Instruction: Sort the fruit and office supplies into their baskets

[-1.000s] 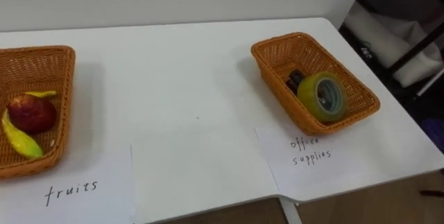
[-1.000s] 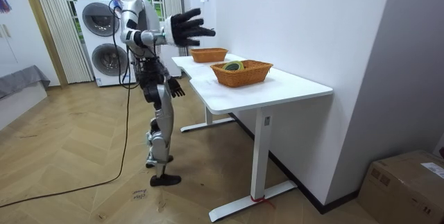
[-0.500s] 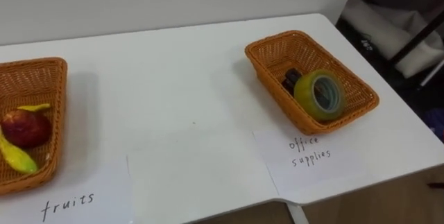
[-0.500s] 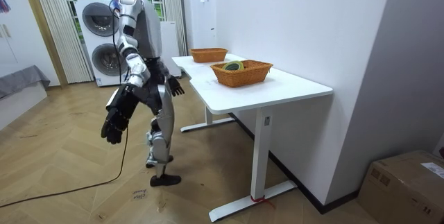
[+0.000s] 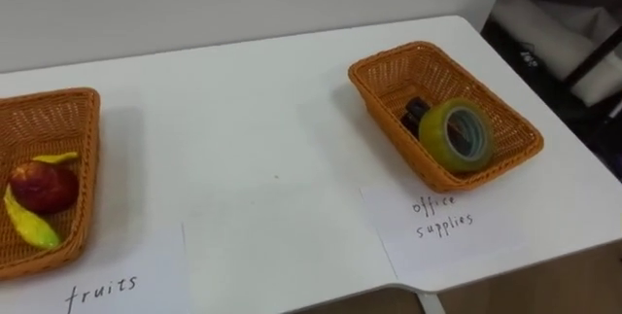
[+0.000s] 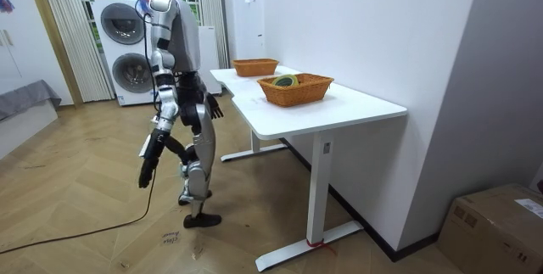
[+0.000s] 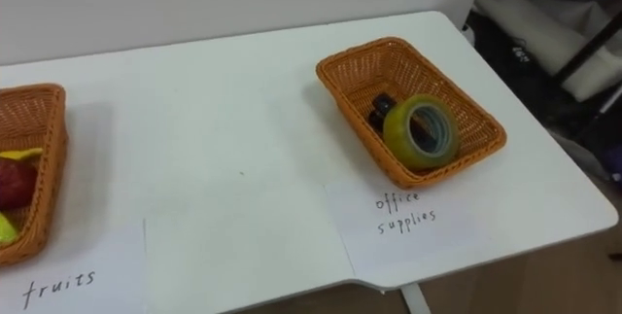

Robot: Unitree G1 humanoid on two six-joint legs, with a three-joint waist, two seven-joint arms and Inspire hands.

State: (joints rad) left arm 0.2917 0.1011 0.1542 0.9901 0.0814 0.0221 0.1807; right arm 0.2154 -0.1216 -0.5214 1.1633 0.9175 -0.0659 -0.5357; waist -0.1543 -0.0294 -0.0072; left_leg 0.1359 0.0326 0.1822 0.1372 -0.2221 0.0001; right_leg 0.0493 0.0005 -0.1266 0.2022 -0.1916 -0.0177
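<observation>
On the white table (image 5: 243,100) stand two wicker baskets. The left one, the fruit basket (image 5: 58,110), holds a red apple (image 5: 42,186) and a yellow banana (image 5: 29,225). The right one, the office supplies basket (image 5: 384,66), holds a roll of tape (image 5: 457,136) leaning over a dark object (image 5: 416,112). In the room view I stand at the table's long side. My right hand (image 6: 148,164) hangs low beside my leg, open and holding nothing. My left hand (image 6: 215,109) rests near my hip under the table edge, open.
Paper labels lie before each basket: "fruits" (image 5: 102,290) and "office supplies" (image 5: 442,215). The table's front edge and right corner (image 5: 583,246) are close. Washing machines (image 6: 127,45) stand behind me, and a cardboard box (image 6: 501,215) sits at the room view's right.
My right arm dropped from raised over the table to hanging by my leg, swinging back toward my body. The eye view shifted slightly; the baskets and their contents stayed put.
</observation>
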